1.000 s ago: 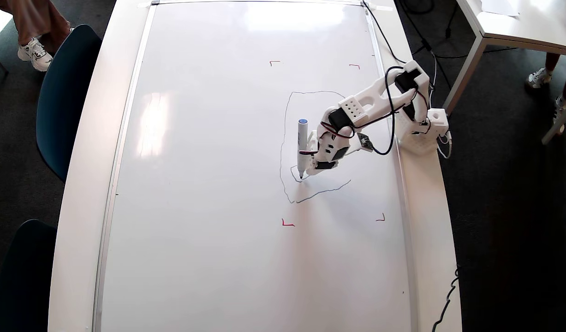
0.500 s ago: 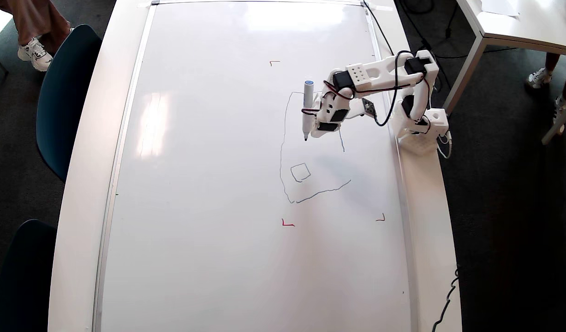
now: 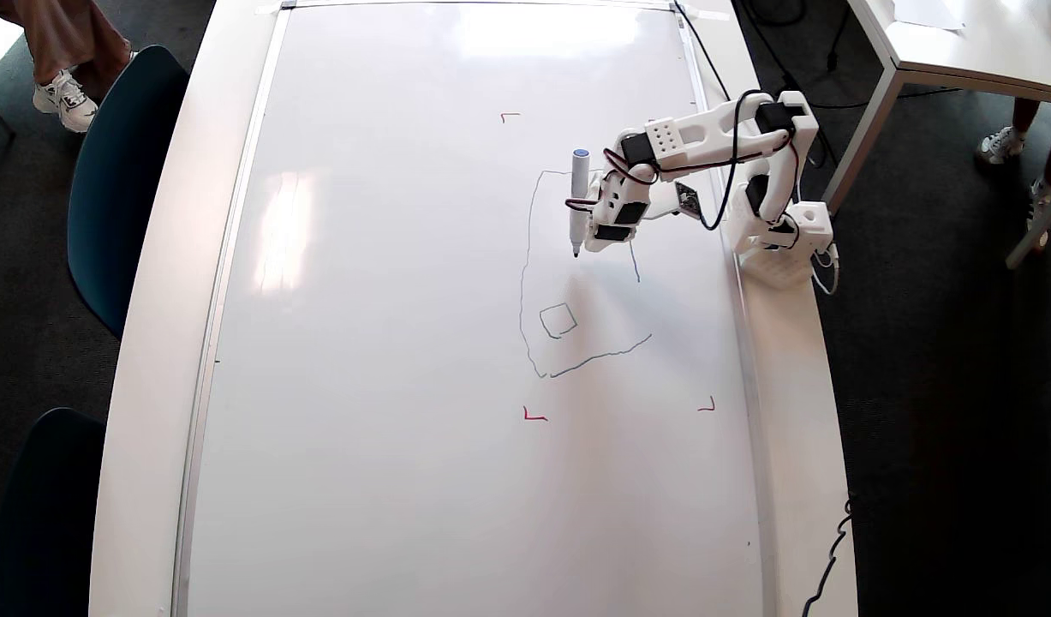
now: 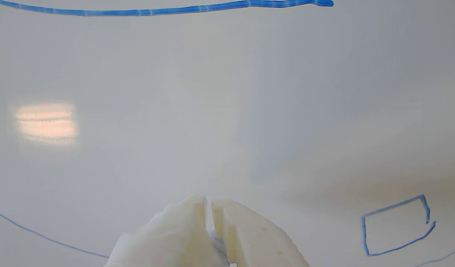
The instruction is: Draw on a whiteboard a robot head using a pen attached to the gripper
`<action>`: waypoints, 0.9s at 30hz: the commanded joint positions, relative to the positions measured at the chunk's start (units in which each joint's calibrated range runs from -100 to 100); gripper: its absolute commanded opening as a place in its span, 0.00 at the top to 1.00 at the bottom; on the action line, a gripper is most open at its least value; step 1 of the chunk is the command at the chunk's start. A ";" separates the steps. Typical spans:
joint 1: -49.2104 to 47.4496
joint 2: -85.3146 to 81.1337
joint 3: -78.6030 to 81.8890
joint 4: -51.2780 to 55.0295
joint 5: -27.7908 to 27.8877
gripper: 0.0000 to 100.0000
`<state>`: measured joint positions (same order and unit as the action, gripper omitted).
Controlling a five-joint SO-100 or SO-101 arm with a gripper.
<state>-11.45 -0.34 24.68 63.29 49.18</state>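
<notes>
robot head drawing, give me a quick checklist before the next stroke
1. Pen sits along the gripper side, tip pointing down the overhead view: ok.
2. Gripper shut, nothing between its fingers in the wrist view: ok.
3. Pen tip touching the whiteboard: cannot tell.
4. Tip inside the robot head outline, upper part: ok.
5. One small square already drawn, clear of the tip: ok.
6. Outline closed on the right side: not ok, gap visible.
</notes>
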 commanded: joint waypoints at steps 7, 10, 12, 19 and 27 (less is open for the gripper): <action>5.11 -2.57 -0.70 -0.65 2.56 0.99; 6.22 -1.64 -0.70 -0.65 3.46 0.99; 7.47 -0.72 -1.07 -0.65 3.89 0.99; 8.51 -0.38 -0.98 -0.65 4.69 0.99; 8.06 4.34 -2.43 -0.73 4.37 0.99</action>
<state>-2.98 3.12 24.32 62.69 53.56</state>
